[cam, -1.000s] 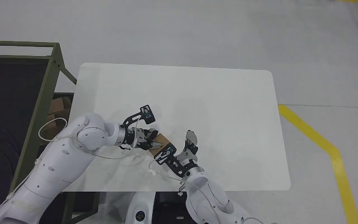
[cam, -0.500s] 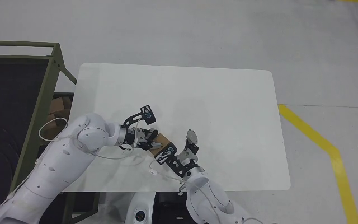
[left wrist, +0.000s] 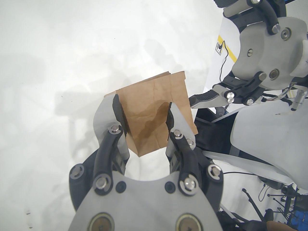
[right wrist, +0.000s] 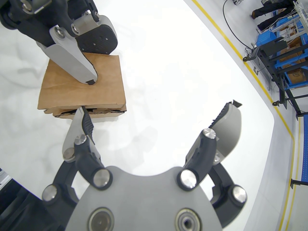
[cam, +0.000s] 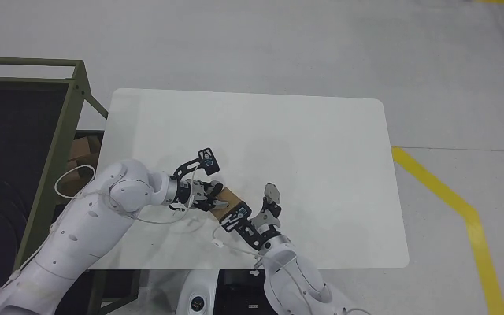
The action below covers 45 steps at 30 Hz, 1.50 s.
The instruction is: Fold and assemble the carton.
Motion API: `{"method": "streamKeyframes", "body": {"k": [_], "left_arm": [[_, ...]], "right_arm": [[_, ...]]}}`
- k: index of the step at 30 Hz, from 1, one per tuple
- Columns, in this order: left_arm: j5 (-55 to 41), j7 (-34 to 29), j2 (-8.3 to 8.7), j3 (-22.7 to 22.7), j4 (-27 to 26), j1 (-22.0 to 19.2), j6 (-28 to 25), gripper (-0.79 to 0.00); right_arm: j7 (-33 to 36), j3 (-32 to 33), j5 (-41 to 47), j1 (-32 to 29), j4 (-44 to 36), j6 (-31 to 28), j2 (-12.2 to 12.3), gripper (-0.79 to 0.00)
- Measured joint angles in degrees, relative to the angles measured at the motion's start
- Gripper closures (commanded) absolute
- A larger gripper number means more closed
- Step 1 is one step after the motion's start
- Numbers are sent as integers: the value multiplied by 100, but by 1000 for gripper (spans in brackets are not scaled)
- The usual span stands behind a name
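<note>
The carton (cam: 224, 196) is held above the white worktop (cam: 315, 157) in the lower-left-centre of the top view, close to the worktop's lower edge, brown and only partly squared up. The left claw (left wrist: 144, 118) is clamping it: in the left wrist view its 2 pads are pressing against opposite faces of the cardboard near the frame's middle, with the carton running away from the claw toward the upper centre.

The right claw (right wrist: 156, 118) is sitting just beside the carton with its jaws spread wide and nothing between them. In the right wrist view the carton is lying toward the upper left of the frame from this claw. 1 finger is reaching up to the ragged open end, where loose flap edges are showing, and appears to be touching it, though I cannot tell whether it is pressing in. The other finger is hanging well apart over bare worktop at the right.

The relation that matters is that the open end is facing the right claw, while the left claw is gripping the closed body from the far side. Judging from this, the right arm is the one placed to work the flaps, and the left is serving as the anchor. The coming move probably draws the right claw away from the carton, toward the right.
</note>
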Motion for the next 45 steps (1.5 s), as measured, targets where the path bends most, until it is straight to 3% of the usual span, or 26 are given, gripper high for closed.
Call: {"method": "streamKeyframes", "body": {"k": [31, 45], "left_arm": [[32, 15, -15, 111, 102, -81, 25, -363], [31, 24, -23, 148, 149, -125, 41, -363]], "right_arm": [[-25, 61, 45, -61, 16, 37, -20, -785], [-263, 292, 463, -282, -204, 358, -22, -785]]}}
